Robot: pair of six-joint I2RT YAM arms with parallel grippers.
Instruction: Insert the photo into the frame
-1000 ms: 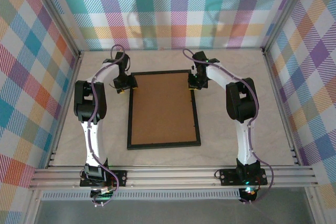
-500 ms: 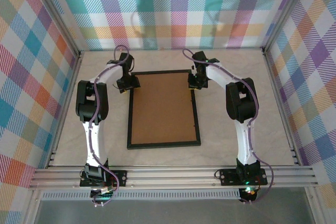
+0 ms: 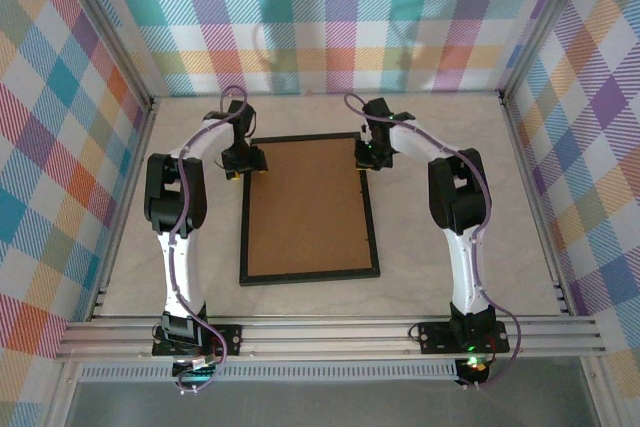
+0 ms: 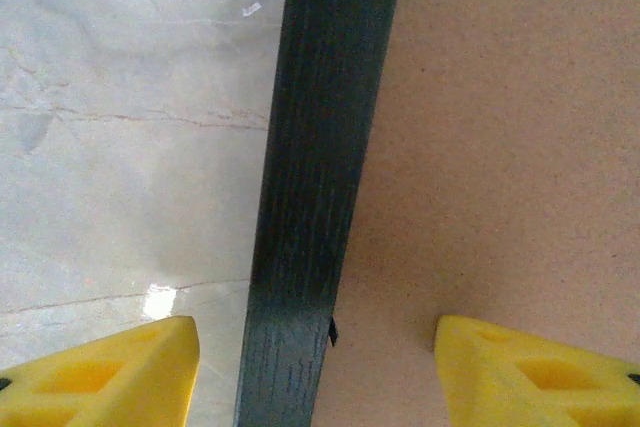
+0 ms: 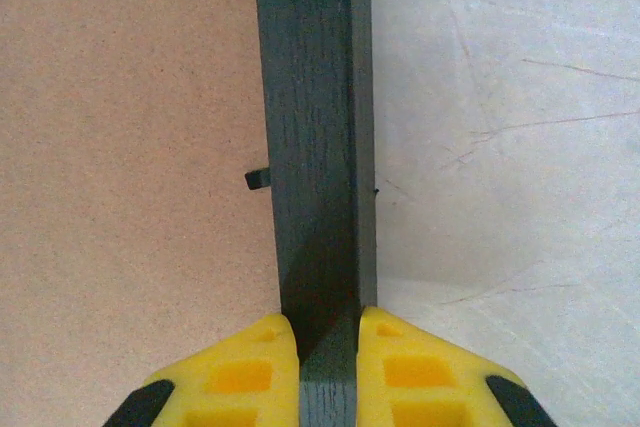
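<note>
The frame (image 3: pixel 306 209) lies back up in the middle of the table, a thin black rim around a brown board. My left gripper (image 3: pixel 243 164) is at its far left corner, open. Its yellow fingers (image 4: pixel 110 372) straddle the left rail (image 4: pixel 310 197) without touching it, one over the table and one over the board. At the far right corner my right gripper (image 3: pixel 368 158) is shut on the right rail (image 5: pixel 315 127), its pads pressed on both sides of the black wood. The photo is hidden or out of view.
The pale marbled tabletop (image 3: pixel 450 127) is boxed in by plaid walls (image 3: pixel 60 97) on three sides. An aluminium rail (image 3: pixel 330 335) carries both arm bases along the near edge. A small black tab (image 5: pixel 258 179) sticks out from the rail over the board.
The left gripper has moved slightly right, still over the frame's left rail. The right gripper has shifted the frame slightly left, and its near end has swung left.
</note>
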